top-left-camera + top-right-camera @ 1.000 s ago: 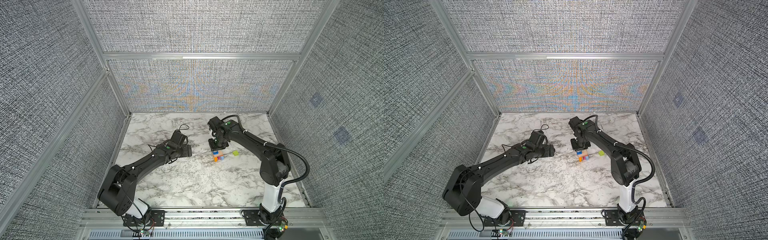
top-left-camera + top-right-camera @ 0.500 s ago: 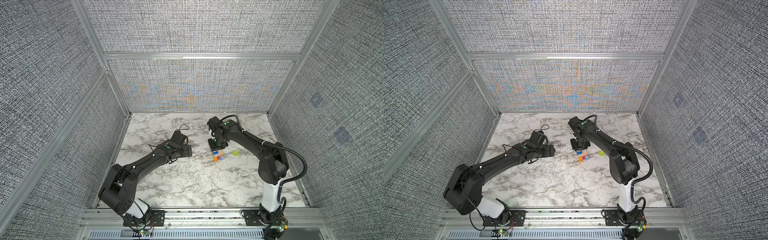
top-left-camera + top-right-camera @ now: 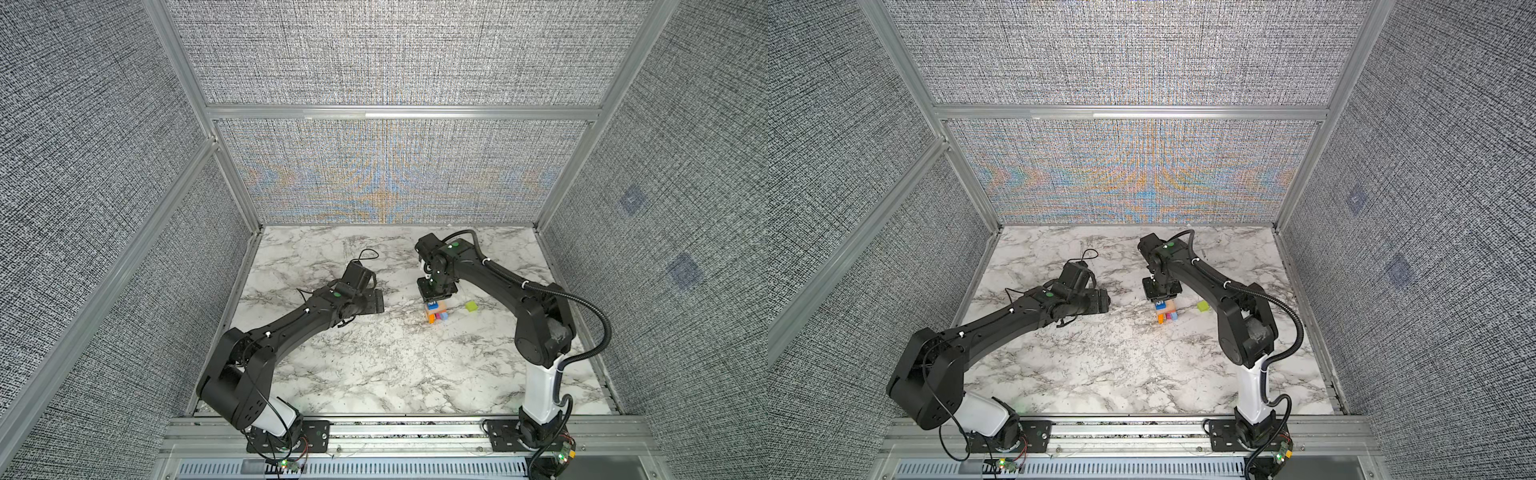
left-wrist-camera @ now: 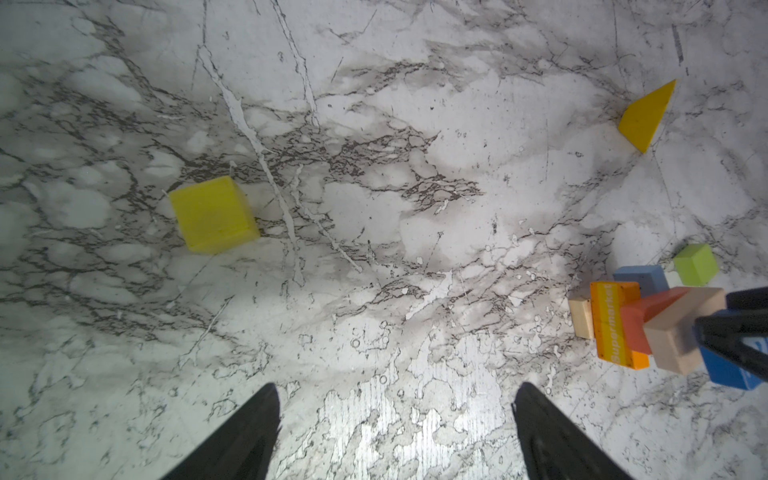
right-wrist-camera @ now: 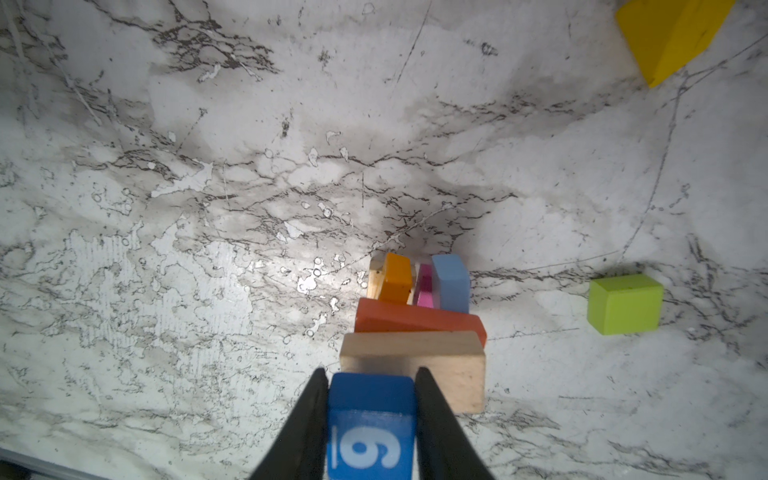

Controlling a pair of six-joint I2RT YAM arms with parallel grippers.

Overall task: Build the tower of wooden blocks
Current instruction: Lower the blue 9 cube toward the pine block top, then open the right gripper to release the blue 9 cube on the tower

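- The right gripper (image 5: 371,374) points down over the tower (image 3: 436,312). Its two black fingers (image 5: 434,419) pinch a dark blue block (image 5: 371,415) by opposite side faces, and a white numeral shows on the face toward the wrist.
- Directly under the fingertips, the dark blue block meets the bare wood bar (image 5: 453,365) that caps the tower. Whether its weight rests there cannot be told.
- Below the bare wood bar lies a red-orange bar (image 5: 415,320).
- Under that bar an orange block (image 5: 397,276), a magenta block (image 5: 426,286) and a light blue block (image 5: 451,282) stand side by side on the marble table (image 3: 374,374).
- A lime green cube (image 5: 625,303) sits on the table off to one side of the right fingers, apart from the tower.
- The left gripper (image 4: 395,386) hovers over bare marble, its fingers spread wide with nothing between them.
- Ahead of the left fingertips a yellow cube (image 4: 214,214) lies alone. A yellow wedge (image 4: 646,116) lies farther ahead, toward the tower's side.
- The tower stands outside the gap of the left fingers, well off to one side.
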